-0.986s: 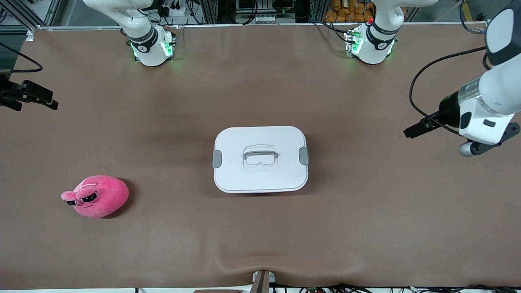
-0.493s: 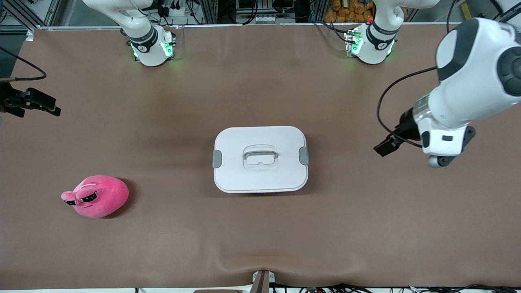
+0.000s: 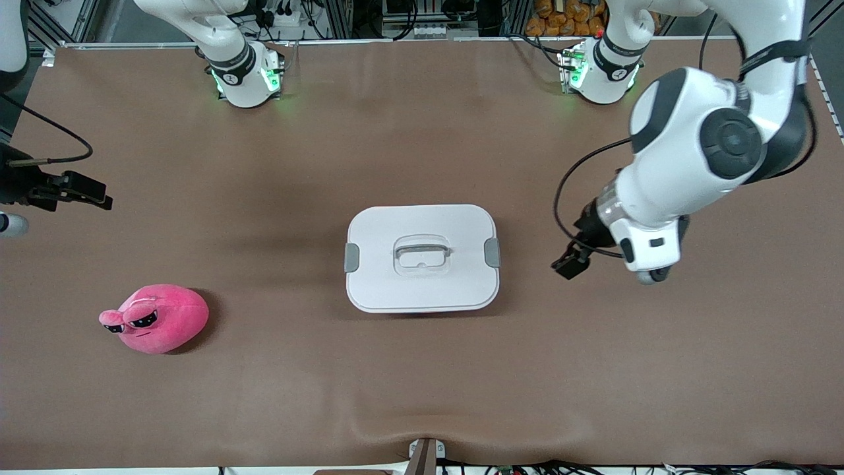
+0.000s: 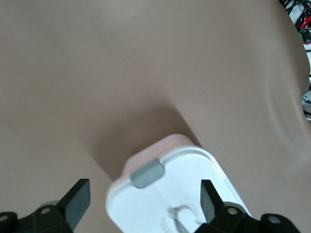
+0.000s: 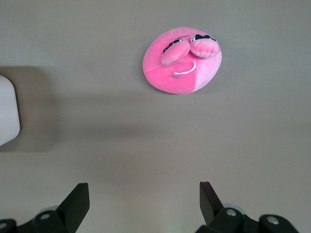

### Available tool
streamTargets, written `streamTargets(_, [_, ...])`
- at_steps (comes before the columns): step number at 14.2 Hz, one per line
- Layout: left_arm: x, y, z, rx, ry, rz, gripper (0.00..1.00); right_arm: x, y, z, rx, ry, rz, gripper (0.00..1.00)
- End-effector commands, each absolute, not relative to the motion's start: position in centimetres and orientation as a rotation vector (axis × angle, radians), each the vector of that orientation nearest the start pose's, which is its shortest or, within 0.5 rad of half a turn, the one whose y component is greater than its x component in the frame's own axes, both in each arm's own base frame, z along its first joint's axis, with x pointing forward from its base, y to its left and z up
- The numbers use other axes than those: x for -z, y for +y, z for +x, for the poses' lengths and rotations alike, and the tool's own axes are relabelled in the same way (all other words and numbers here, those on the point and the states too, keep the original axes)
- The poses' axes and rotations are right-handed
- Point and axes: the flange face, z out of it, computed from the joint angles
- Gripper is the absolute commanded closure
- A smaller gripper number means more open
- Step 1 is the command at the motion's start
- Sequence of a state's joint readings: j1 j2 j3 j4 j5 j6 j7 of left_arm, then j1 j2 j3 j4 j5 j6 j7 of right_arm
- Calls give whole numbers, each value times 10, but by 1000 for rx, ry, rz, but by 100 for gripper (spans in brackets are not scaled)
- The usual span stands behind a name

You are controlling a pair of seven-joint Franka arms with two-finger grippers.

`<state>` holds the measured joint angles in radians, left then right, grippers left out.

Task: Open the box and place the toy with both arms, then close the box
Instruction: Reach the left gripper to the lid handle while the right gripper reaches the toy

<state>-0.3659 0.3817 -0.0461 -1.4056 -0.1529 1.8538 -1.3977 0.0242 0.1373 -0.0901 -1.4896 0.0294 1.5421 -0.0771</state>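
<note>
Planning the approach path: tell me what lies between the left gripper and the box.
Only bare table between the left gripper and the box, per the front view.

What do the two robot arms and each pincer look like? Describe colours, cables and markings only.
Both arms are glossy white with dark grey joint sections. The left pincer and right pincer are small and black, each with a loose black cable looping to it. Green lights glow at the white bases, which carry black bands.
</note>
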Motion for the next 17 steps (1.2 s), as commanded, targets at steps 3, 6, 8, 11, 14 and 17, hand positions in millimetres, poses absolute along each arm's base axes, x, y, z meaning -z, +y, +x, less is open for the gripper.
streamTargets(3, [-470,-341,628,-180,-1906,-2702,0,-536,-27,599,-94,-117,-3113,0])
streamTargets(6, [-459,-361,629,-173,-2077,-2618,0,-464,-17,610,-49,-248,-3126,0])
streamTargets(8, [-451,-381,623,-168,-2111,-2606,0,-464,-17,611,-32,-362,-3117,0])
streamTargets(11, [-430,-404,619,-167,-2178,-2565,0,-461,-13,612,-38,-427,-3123,0])
streamTargets(14, [-414,-432,613,-167,-2297,-2509,0,-456,-2,618,-28,-719,-3135,0])
streamTargets(17, [-397,-455,603,-187,-2380,-2446,0,-434,-8,630,-8,-949,-3081,0])
